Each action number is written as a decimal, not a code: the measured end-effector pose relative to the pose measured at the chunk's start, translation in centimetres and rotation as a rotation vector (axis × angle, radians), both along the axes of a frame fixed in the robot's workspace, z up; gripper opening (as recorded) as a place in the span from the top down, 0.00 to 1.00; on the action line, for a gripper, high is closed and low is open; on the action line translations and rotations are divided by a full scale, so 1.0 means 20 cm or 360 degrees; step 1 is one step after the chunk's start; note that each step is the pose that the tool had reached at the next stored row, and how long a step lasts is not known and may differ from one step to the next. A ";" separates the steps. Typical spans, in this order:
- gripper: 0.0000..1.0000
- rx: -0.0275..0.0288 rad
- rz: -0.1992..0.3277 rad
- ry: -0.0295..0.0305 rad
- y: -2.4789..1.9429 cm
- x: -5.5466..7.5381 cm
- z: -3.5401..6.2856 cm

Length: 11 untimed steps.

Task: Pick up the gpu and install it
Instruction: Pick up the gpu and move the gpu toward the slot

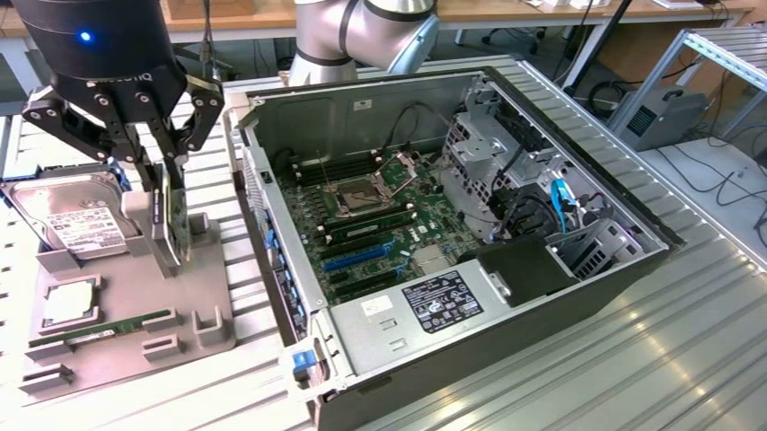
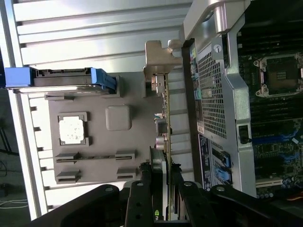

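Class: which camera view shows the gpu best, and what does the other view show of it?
The wrist view: the gpu shows its silver bracket and long edge, with the gripper jaws closed on it. The exterior view shows a thin upright sliver partly behind the gripper.

The gpu (image 2: pixel 165 118) sits edge-on in the wrist view, so its face cannot be read. One end is buried between the clamped fingers of the gripper (image 2: pixel 165 166). In the exterior view the top edge cuts off the gripper body and the arm (image 1: pixel 359 36). The hard drive (image 1: pixel 72 220) lies partly behind the finger linkages, its label print too small to read. The case (image 1: pixel 480 359) loses its near corner past the bottom edge. In the wrist view the motherboard (image 2: pixel 279 94) runs out of frame. The print on the power supply sticker (image 1: pixel 441 301) is illegible.
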<state>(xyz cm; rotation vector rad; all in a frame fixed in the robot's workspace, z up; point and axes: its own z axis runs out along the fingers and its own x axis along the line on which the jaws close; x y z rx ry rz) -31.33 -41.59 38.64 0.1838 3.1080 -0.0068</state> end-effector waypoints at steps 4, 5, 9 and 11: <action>0.73 -0.00001 0.0000 0.00001 0.000 0.00 0.016; 0.73 -0.00001 0.0000 0.00001 0.000 0.00 0.018; 0.73 -0.00001 0.0000 0.00001 0.000 0.00 0.027; 0.73 -0.00001 0.0000 0.00001 0.000 0.00 0.032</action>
